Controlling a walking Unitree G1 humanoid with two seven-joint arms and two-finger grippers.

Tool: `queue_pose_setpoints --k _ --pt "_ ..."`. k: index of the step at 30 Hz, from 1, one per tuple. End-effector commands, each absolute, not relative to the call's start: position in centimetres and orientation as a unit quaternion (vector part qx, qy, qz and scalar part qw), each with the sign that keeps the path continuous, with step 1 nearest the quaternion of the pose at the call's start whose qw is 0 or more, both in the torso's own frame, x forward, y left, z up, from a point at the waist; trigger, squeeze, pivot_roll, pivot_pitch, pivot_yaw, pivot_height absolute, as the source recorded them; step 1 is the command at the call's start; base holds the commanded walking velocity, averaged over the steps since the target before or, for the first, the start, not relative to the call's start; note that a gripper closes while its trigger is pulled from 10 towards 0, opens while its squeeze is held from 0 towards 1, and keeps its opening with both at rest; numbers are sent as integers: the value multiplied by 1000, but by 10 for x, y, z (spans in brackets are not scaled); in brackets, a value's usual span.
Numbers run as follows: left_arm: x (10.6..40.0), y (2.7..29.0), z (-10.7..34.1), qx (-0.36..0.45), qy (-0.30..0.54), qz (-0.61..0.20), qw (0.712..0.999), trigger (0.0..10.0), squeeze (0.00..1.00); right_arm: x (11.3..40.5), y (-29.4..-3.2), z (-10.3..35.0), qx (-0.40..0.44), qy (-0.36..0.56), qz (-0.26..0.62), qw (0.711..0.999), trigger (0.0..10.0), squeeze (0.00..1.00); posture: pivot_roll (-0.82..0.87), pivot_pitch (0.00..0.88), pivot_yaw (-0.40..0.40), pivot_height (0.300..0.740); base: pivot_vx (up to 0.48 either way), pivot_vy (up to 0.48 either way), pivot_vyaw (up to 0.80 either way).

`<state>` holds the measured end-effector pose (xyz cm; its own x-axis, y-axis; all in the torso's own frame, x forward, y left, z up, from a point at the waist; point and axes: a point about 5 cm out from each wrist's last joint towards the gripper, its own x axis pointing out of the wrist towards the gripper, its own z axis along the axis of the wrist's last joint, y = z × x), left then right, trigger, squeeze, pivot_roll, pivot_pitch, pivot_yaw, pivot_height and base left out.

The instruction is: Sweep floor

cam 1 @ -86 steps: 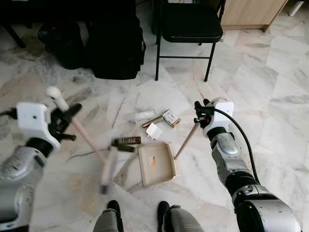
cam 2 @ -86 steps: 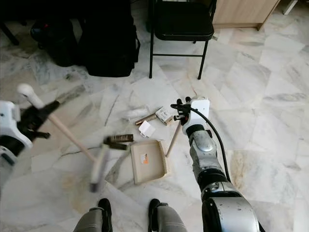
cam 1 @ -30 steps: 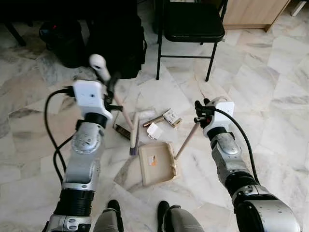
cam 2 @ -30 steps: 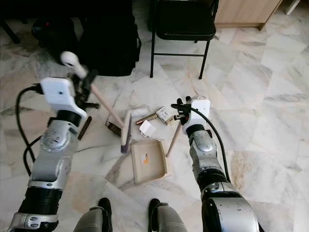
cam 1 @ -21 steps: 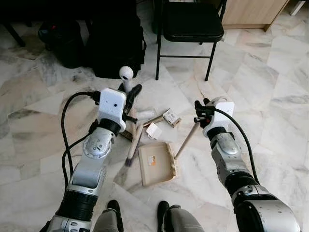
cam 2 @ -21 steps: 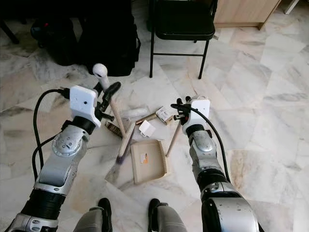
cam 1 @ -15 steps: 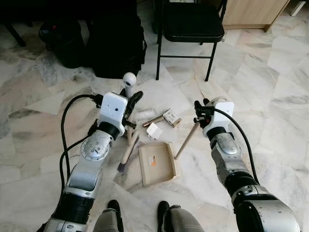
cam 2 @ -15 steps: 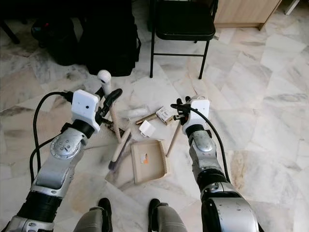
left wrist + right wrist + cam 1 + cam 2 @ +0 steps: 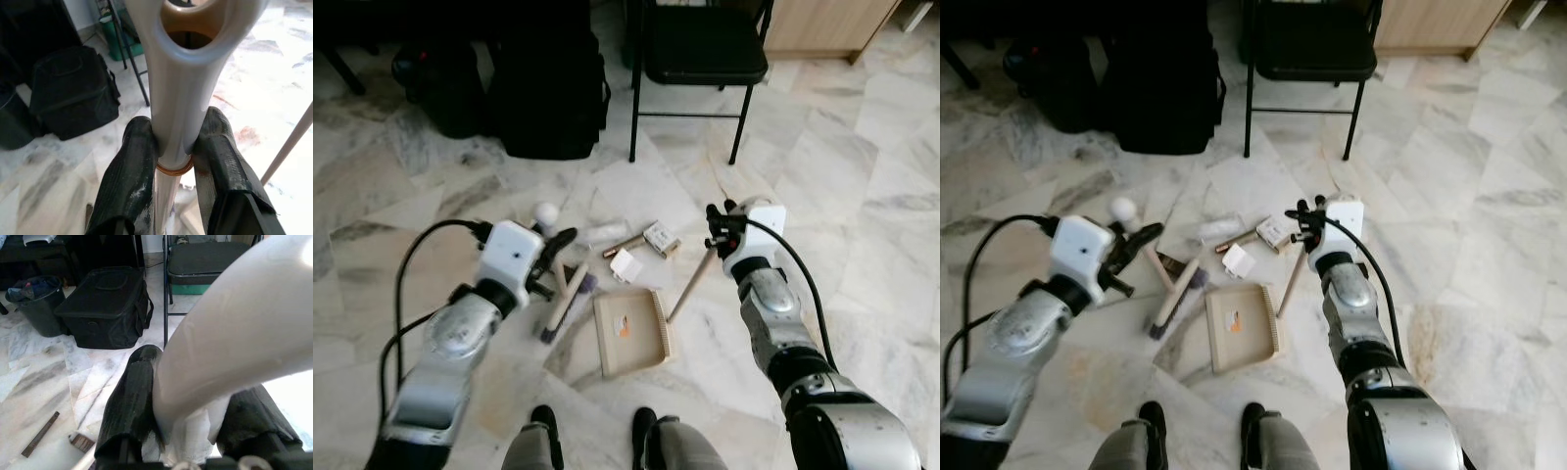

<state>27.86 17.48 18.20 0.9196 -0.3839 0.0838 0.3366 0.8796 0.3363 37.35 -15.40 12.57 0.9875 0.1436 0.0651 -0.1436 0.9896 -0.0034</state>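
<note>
Brush [image 9: 564,299] is on the marble floor [image 9: 862,196], head just left of the dustpan [image 9: 631,333], handle angled up into the left gripper [image 9: 556,257]. Left fingers [image 9: 132,181] are clamped on the handle's white end. Right gripper [image 9: 717,227] is clenched on the dustpan's white grip; its wooden stick runs down to the pan's right side. Litter beyond the pan: white card [image 9: 625,265], small box [image 9: 660,238], brown sticks. Black chair [image 9: 700,49] and black bag [image 9: 548,93] further back.
</note>
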Motion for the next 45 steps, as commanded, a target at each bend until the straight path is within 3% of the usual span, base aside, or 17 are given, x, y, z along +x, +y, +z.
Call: queue_pose_setpoints --k 1,11,22,33,45 --pt "269 184 185 165 -65 -186 966 10000 0 365 -150 102 18 18 74 997 10000 0 77 325 -33 740 0 0 0" --pt "251 199 204 143 -59 -185 970 10000 0 366 -147 104 19 17 78 997 10000 0 87 319 -33 740 0 0 0" --pt "265 214 244 31 -153 -96 983 10000 0 366 -148 104 19 16 75 997 10000 0 78 319 -32 740 0 0 0" --pt "276 218 247 41 -201 -1 979 10000 0 366 -149 104 20 15 76 997 10000 0 74 324 -36 740 0 0 0" --pt "305 196 230 81 -228 33 970 10000 0 364 -150 102 18 12 77 997 10000 0 46 334 -40 740 0 0 0"
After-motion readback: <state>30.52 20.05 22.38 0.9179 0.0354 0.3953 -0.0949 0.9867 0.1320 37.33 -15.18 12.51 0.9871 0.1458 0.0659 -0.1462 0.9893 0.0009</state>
